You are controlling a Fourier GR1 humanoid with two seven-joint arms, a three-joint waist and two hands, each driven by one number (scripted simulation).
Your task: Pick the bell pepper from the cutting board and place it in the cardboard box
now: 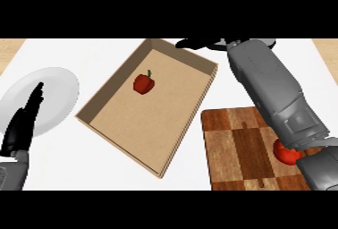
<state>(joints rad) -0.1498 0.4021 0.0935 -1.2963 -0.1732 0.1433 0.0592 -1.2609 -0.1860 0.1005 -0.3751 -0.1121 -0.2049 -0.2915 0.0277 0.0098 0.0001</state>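
The red bell pepper with its green stem lies inside the cardboard box, in the far half, with nothing touching it. My right forearm reaches across the wooden cutting board to the box's far corner. There my right hand hovers at the rim, fingers stretched out to the left and holding nothing. My left hand rests open at the left, fingers pointing up over the plate.
A white plate lies left of the box. A red round thing sits on the cutting board's right side, partly hidden under my right forearm. The counter is white, with wooden edges at the far corners.
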